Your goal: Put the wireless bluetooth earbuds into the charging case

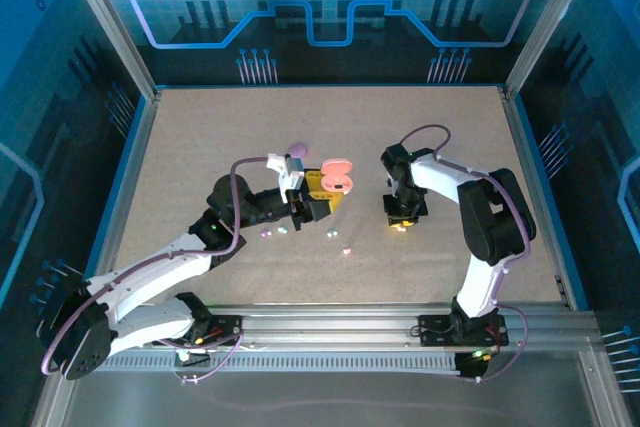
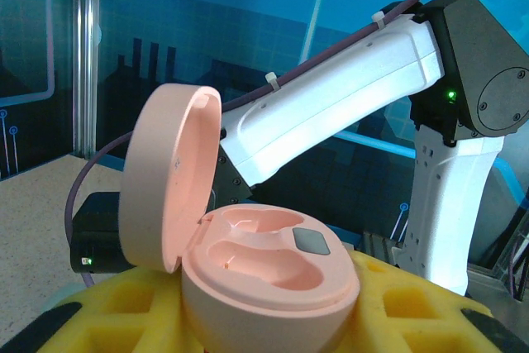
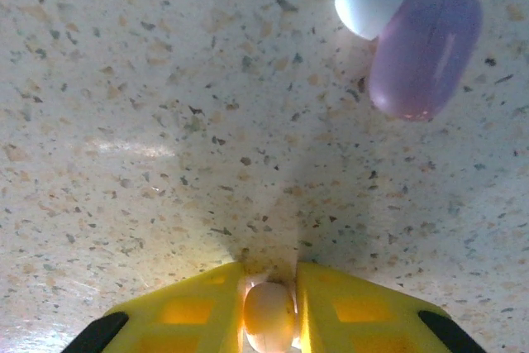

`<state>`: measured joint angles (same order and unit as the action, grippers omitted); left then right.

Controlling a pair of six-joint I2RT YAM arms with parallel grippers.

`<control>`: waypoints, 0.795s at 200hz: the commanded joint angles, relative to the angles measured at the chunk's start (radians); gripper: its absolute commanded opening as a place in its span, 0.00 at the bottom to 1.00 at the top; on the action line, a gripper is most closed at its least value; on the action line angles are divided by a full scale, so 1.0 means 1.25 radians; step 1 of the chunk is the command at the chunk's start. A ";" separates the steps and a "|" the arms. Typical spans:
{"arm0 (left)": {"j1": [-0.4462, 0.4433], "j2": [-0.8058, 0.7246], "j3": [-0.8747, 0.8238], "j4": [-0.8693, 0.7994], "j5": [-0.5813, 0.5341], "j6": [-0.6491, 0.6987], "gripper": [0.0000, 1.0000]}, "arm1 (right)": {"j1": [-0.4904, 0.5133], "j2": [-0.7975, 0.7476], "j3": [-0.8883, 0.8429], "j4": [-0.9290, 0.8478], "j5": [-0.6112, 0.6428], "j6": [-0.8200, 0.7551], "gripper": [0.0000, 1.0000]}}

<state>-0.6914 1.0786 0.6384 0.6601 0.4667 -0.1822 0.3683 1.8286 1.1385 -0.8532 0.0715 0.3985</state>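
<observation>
step: earbud point(image 3: 269, 320) is pinched by right claw point(image 3: 269, 299)
left claw point(image 2: 264, 328): clamped on open case point(image 2: 169, 179)
next: careful lineup is needed over a pocket point(image 2: 248, 258)

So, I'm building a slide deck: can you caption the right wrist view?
Right gripper pinching a pink earbud against the speckled table, purple case beyond.
</observation>
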 commanded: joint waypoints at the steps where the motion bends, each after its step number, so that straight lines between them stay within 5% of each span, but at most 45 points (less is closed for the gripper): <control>1: -0.006 -0.014 -0.008 0.017 -0.011 0.004 0.32 | 0.012 0.016 0.012 -0.014 0.006 -0.005 0.24; 159: -0.006 -0.014 -0.008 0.013 -0.014 0.002 0.32 | 0.015 -0.006 0.010 -0.044 -0.003 0.008 0.25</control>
<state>-0.6914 1.0786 0.6380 0.6598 0.4599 -0.1822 0.3725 1.8309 1.1412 -0.8612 0.0719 0.4023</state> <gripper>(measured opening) 0.373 0.249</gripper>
